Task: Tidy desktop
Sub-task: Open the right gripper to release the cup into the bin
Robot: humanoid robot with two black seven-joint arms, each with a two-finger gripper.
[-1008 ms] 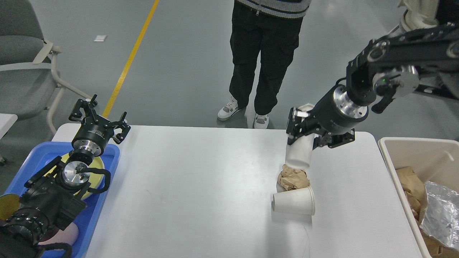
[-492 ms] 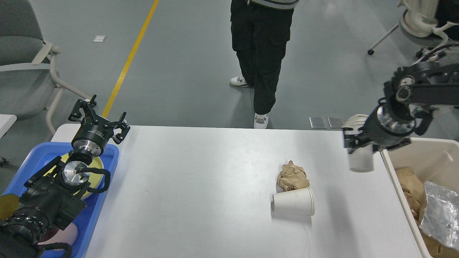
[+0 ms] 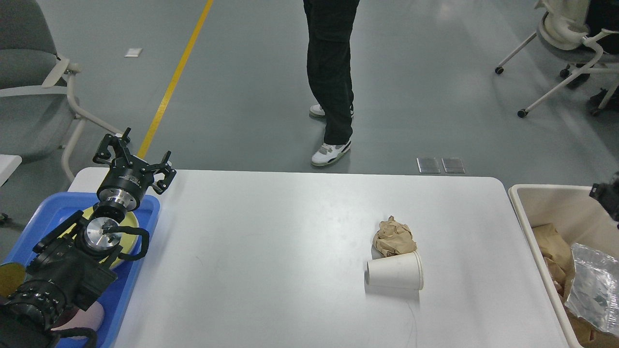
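The white desktop point(image 3: 271, 251) holds a crumpled brown paper ball point(image 3: 394, 237) and, touching its front, a white paper cup point(image 3: 395, 277) lying on its side. My left gripper point(image 3: 133, 157) is open and empty, fingers spread, above the table's far left corner by the blue tray point(image 3: 140, 270). Of my right arm only a small black part point(image 3: 607, 195) shows at the right edge, over the beige bin point(image 3: 520, 212). Its fingers cannot be told apart, and no cup shows in it.
The blue tray holds a yellow plate point(image 3: 126, 222) under my left arm. The bin holds brown paper point(image 3: 551, 246) and a clear plastic bag point(image 3: 595, 285). A person point(image 3: 331, 72) stands beyond the table's far edge. Chairs stand at far left and far right.
My right arm carried a white cup from above the paper ball rightward to the bin and has almost left the view. The person stepped left. My left arm has not moved.
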